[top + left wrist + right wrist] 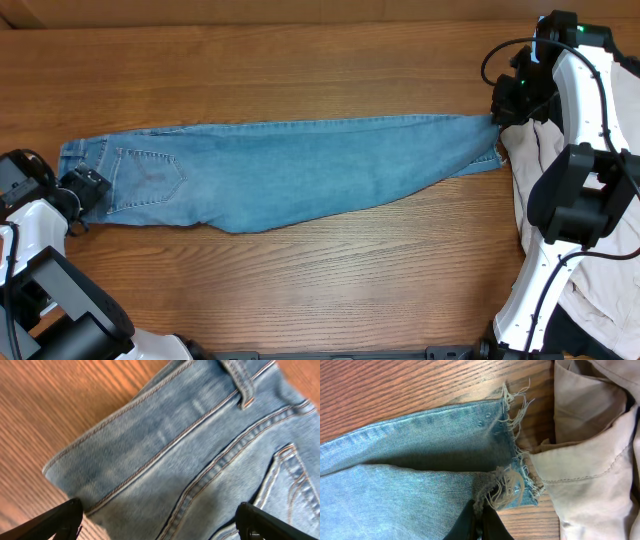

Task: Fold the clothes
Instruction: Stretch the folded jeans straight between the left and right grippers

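Jeans (300, 170) lie flat along the bench (300, 60), already doubled leg on leg, with one hand at each end. The left hand (88, 188) is spread. Its two fingers (57, 520) sit either side of the waistband (150, 445), which lies just ahead of and between them, not gripped. The right hand (477, 519) is pressed together, and we judge it is pinching the frayed hem (512, 485) right at its fingertips. The leg runs away from it towards the other hand.

The step in hand looks like a hem-to-waist fold. To do it well, we keep the upper leg's hem in the pinch, lift only enough to clear the cloth and carry straight along the leg. The left hand is open above the waistband, not pinning it.

A beige garment (590, 435) touches the hem just beyond the right fingertips, so we watch that it doesn't drag along.
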Robot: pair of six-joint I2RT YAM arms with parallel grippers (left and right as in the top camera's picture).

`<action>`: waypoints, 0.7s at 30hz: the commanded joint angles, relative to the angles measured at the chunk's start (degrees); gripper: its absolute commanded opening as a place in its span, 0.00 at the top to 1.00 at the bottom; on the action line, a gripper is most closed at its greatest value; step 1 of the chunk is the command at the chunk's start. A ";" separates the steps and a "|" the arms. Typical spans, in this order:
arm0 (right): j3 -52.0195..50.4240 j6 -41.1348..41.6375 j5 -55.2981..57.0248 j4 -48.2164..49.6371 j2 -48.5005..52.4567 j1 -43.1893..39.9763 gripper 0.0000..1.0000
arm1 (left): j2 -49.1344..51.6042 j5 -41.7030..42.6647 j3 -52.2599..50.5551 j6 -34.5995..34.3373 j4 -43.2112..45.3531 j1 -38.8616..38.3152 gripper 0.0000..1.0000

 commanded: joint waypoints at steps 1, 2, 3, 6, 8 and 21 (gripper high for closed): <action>-0.07 0.26 0.52 0.13 -0.35 -0.44 0.96 | 0.50 8.24 0.35 0.74 2.60 -0.11 0.00; -0.07 0.26 0.52 0.13 -0.35 -0.44 0.96 | 0.50 8.96 0.48 0.72 3.04 -0.11 0.00; -0.07 0.26 0.52 0.13 -0.35 -0.44 0.96 | 0.44 9.73 0.81 0.74 3.61 -0.11 0.00; -0.07 0.26 0.50 0.02 -0.35 -0.44 0.96 | 0.02 10.38 2.34 1.36 3.76 -0.24 0.00; -0.07 0.28 0.50 -0.13 -0.35 -0.44 0.96 | 0.02 10.45 2.54 1.33 3.61 -0.68 0.02; -0.07 0.44 0.50 -0.74 -0.35 -0.39 0.96 | 0.46 9.22 2.45 0.26 3.28 -1.70 0.71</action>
